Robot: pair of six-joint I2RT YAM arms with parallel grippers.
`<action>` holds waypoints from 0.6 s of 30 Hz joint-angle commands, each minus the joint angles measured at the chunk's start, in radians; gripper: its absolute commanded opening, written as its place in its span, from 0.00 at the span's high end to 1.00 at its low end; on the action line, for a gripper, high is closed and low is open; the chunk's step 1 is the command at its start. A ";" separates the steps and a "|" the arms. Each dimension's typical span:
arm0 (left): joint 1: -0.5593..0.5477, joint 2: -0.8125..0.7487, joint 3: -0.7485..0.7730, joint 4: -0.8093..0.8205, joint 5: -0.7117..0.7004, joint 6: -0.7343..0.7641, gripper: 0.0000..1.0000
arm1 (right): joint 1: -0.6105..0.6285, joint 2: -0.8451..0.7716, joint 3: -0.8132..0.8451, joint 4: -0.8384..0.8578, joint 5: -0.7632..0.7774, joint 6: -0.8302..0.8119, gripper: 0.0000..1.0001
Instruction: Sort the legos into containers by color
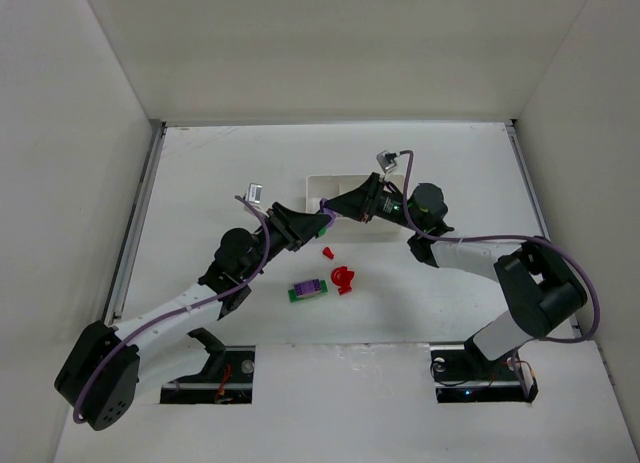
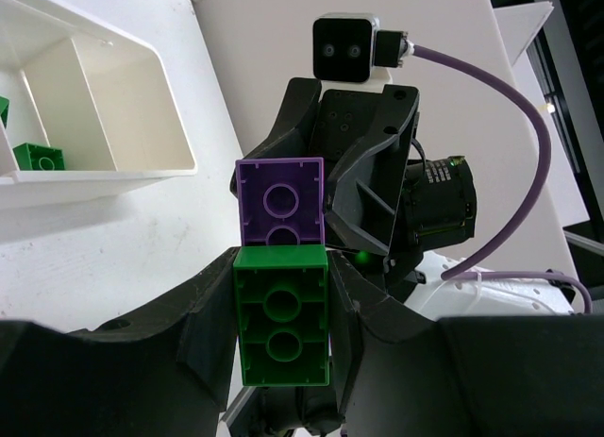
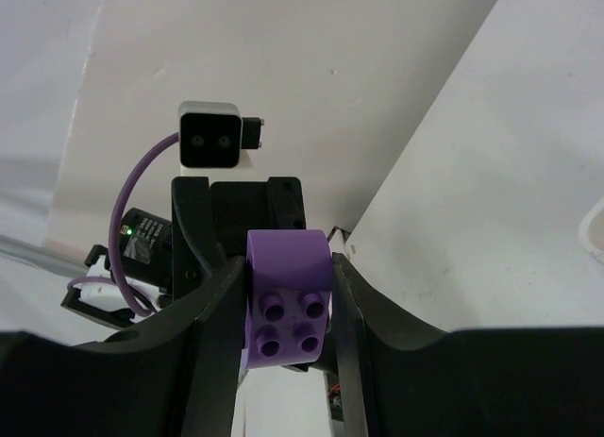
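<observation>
Grip status: left gripper [image 2: 281,310] clamps one green brick [image 2: 283,357]; right gripper [image 3: 288,310] clamps one purple brick [image 3: 288,267] joined to it, beside the white tray [image 2: 142,97]. Two red legos [image 1: 342,279] and one purple-green stack [image 1: 307,289] lie on the white table [image 1: 200,183]; white walls [image 1: 80,133] surround it.

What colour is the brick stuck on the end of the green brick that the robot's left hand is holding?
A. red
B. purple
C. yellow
B: in the left wrist view, the left gripper pinches a green brick, and a purple brick is joined to its far end.
</observation>
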 commanded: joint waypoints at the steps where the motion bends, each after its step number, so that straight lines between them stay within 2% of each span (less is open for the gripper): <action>1: -0.010 -0.003 0.005 0.073 0.021 -0.003 0.72 | 0.004 -0.011 -0.005 0.074 0.016 -0.009 0.66; 5: -0.008 -0.001 0.011 0.070 0.021 -0.002 0.66 | -0.011 -0.013 -0.015 0.069 0.018 -0.012 0.66; 8: -0.008 0.000 0.016 0.062 0.014 0.001 0.57 | -0.018 -0.007 -0.016 0.072 0.019 -0.009 0.66; 18: 0.002 -0.006 0.013 0.048 0.011 0.003 0.52 | -0.038 0.006 -0.013 0.072 0.019 -0.009 0.66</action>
